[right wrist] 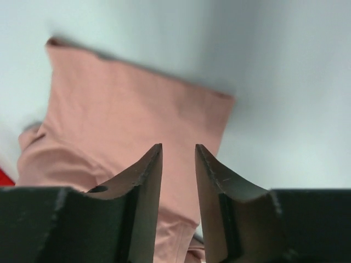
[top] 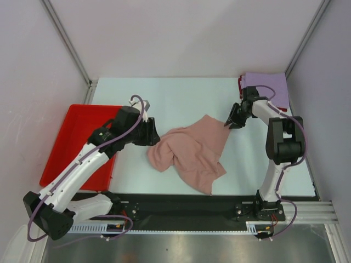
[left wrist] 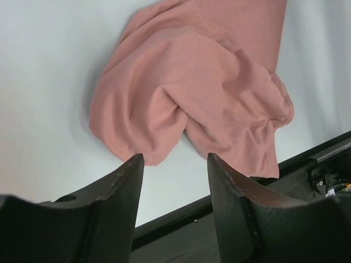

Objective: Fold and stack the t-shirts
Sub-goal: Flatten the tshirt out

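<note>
Seen from above, two robot arms are bolted to a black rail (top: pixel 186 204) along the near edge of a pale table (top: pixel 181 98). Just beyond the rail, a pink tee (top: pixel 192 150) lies crumpled in the middle of the table, bunched into soft folds with one point of cloth reaching back toward the rail. No print shows on it. The left arm leans in from the left, and the left gripper (top: pixel 149 131) sits at the tee's left edge. Its wrist camera shows the jaws well apart with nothing between them and the cloth lying just past the fingertips. To the left of this arm, a red tray (top: pixel 71 126) rests on the table. The right arm stands upright on the right side and bends back down, so the right gripper (top: pixel 229 123) is at the tee's far right corner. Its wrist view is blurred; the jaws are parted by a narrow gap, with pink cloth visible below and nothing pinched. In the far right corner, a folded lavender tee (top: pixel 269 87) lies on top of a red tee (top: pixel 240 85), of which only an edge shows
</note>
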Action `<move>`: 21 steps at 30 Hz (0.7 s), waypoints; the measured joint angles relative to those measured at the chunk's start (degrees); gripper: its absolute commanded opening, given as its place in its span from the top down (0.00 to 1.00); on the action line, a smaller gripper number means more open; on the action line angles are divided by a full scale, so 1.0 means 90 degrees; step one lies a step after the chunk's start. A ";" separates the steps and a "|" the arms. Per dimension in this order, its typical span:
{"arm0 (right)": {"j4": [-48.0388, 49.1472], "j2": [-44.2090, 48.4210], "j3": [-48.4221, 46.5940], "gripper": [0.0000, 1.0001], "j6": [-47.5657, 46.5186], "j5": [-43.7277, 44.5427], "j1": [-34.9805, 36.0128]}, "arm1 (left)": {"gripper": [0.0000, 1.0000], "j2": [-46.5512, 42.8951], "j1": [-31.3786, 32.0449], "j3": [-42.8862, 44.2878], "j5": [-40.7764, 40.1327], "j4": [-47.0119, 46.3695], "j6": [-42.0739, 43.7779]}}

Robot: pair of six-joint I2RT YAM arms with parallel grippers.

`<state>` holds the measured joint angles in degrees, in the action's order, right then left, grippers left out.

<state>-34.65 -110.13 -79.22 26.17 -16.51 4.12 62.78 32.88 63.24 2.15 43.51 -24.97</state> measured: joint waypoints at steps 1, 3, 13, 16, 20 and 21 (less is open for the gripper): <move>0.0000 -0.0182 -0.0117 0.67 -0.0034 0.0085 -0.0012 | 0.44 -0.0058 0.0000 0.0000 0.0000 0.0019 0.0032; -0.0066 -0.0471 -0.0340 0.67 -0.0070 0.0248 -0.0024 | 0.44 -0.0172 0.0000 0.0000 -0.0002 0.0049 0.0117; -0.0223 -0.0755 -0.0532 0.61 -0.0299 0.0947 -0.0044 | 0.44 -0.0282 0.0000 0.0000 -0.0036 0.0083 0.0342; -0.0228 -0.0755 -0.0532 0.58 -0.0355 0.0971 -0.0075 | 0.44 -0.0255 0.0000 0.0000 -0.0034 0.0083 0.0364; -0.0216 -0.0787 -0.0537 0.59 -0.0447 0.0896 -0.0153 | 0.44 -0.0221 0.0000 -0.0002 -0.0034 0.0083 0.0403; -0.0216 -0.0814 -0.0561 0.60 -0.0452 0.0865 -0.0160 | 0.44 -0.0221 0.0000 -0.0002 -0.0034 0.0083 0.0406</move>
<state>-36.60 -117.45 -84.27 22.11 -8.73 2.68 60.80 32.88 63.22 1.85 44.25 -21.32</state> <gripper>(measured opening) 0.415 0.561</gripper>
